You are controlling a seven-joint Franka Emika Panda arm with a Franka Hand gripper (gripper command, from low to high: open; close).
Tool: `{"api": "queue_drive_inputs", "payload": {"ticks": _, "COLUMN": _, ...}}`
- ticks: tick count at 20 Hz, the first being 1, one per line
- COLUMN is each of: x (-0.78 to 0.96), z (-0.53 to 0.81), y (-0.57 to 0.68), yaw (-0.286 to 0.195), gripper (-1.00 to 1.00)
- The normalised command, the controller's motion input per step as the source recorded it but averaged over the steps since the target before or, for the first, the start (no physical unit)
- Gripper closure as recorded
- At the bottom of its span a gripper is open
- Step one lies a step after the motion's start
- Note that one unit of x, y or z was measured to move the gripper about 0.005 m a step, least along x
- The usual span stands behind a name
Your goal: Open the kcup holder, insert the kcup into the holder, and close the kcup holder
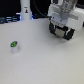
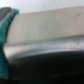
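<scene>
1. Exterior view: the gripper (image 1: 62,33) hangs above the white table (image 1: 45,62), toward the exterior view's right. Its two dark fingers (image 1: 55,30) stand apart with a gap between them and nothing in that gap, so the hand is open and empty.

2. Exterior view: the kcup (image 1: 14,47), white with a green top, stands upright on the table well apart from the hand, lower than it and away toward the exterior view's left. A tall white post (image 1: 25,11) stands at the back, also well clear of the hand.

3. Exterior view: the kcup holder cannot be made out with any certainty here. The dark shapes behind the hand are too blurred to name. Judging from this, the opening step looks not yet done, and reaching for a handle that is badly located could end in a miss or a knock against the unit's front.

4. Exterior view: the pod is small and light. A descent that is off-centre could, I judge, tip it or push it across the smooth surface instead of gripping it.

5. Wrist view: the picture is very blurred, showing a teal edge (image 2: 9,45), a pale grey band and a dark mass close up. I cannot tell what these are, nor the hand's opening, from here. With so little usable close view, alignment errors would likely go unnoticed.
</scene>
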Motion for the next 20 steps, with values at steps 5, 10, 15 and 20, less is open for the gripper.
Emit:
{"api": "queue_drive_inputs", "payload": {"ticks": 5, "x": 0.7, "z": 0.09, "y": -0.27, "yaw": 0.0, "gripper": 1.0}}
{"api": "queue_drive_inputs", "payload": {"ticks": 10, "x": 0.94, "z": 0.26, "y": -0.31, "yaw": -0.084, "gripper": 1.0}}
{"api": "queue_drive_inputs", "payload": {"ticks": 15, "x": 0.86, "z": 0.24, "y": -0.29, "yaw": -0.07, "gripper": 1.0}}
{"api": "queue_drive_inputs", "payload": {"ticks": 20, "x": 0.8, "z": 0.2, "y": -0.27, "yaw": -0.061, "gripper": 1.0}}
